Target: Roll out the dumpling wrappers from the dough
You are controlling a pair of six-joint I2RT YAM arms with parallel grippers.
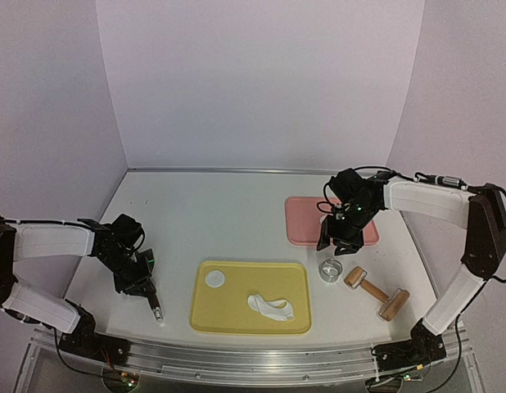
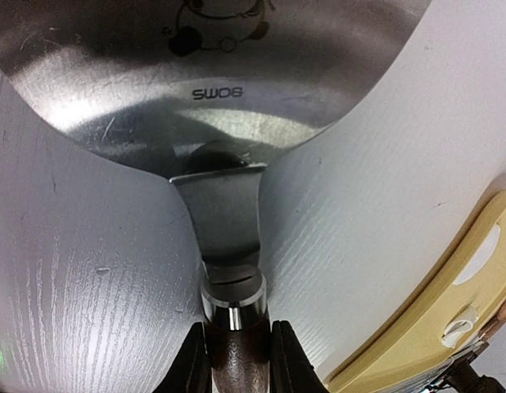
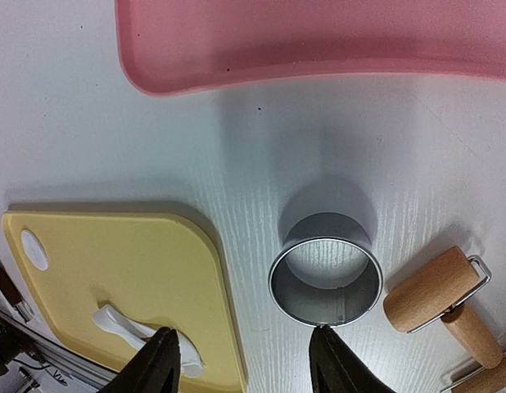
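Though distant, one seemingly flat round white wrapper [image 1: 215, 279]; left tool [image 2: 239, 360] clenching spatula [image 2: 204, 74], right tool [image 3: 249, 362] released.

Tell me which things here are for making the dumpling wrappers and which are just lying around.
For the job: dumpling wrapper, dough piece, rolling pin, ring cutter, yellow board, spatula in the left gripper.
Lying about: pink tray, probably.

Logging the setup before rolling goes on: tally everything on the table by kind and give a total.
Boards and trays: 2 (yellow board, pink tray)
Tools: 3 (ring cutter, rolling pin, spatula)
Dough: 2 (dumpling wrapper, dough scrap)
Total: 7
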